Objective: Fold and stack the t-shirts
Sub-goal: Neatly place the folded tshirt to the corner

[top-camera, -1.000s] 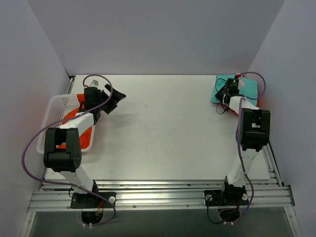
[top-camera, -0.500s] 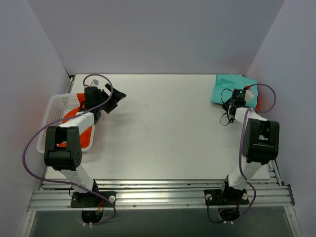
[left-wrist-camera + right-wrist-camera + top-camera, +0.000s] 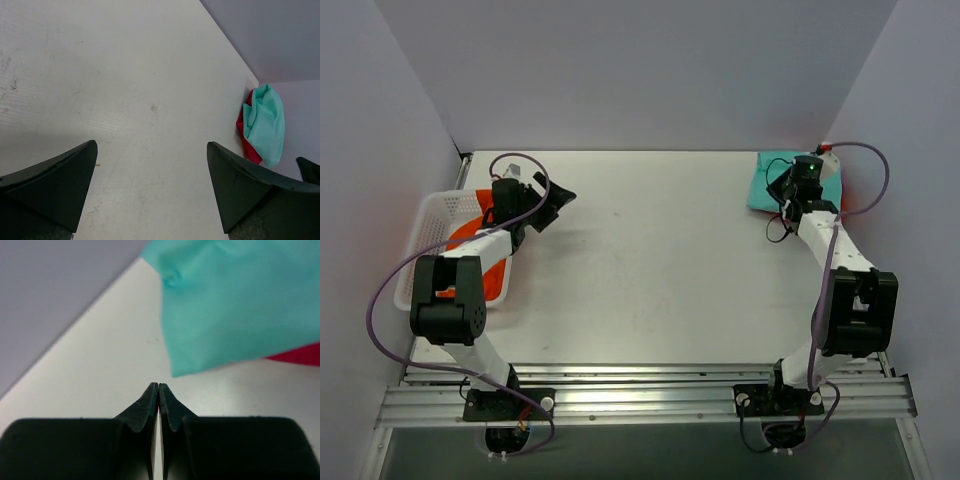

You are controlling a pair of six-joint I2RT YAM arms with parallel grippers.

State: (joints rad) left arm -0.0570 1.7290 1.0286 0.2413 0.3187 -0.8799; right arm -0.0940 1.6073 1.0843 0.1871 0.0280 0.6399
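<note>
A teal t-shirt [image 3: 768,180] lies folded at the table's back right corner on top of a magenta one [image 3: 844,206]; both also show in the left wrist view, teal [image 3: 265,122] over magenta [image 3: 246,140]. My right gripper [image 3: 802,172] hovers at this pile, shut with nothing in it [image 3: 158,386], and the teal shirt's edge [image 3: 235,305] lies just ahead of its tips. A strip of magenta [image 3: 300,355] peeks out beneath. Orange t-shirts [image 3: 470,238] lie in the basket. My left gripper [image 3: 556,204] stands open and empty over bare table [image 3: 151,147].
A white mesh basket [image 3: 432,215] stands at the left edge beside the left arm. Grey walls close in the back and both sides. Aluminium rails run along the near edge at the arm bases.
The right arm's elbow has swung out to the right and its wrist has shifted back over the teal shirt, staying shut. The left arm has not moved.
</note>
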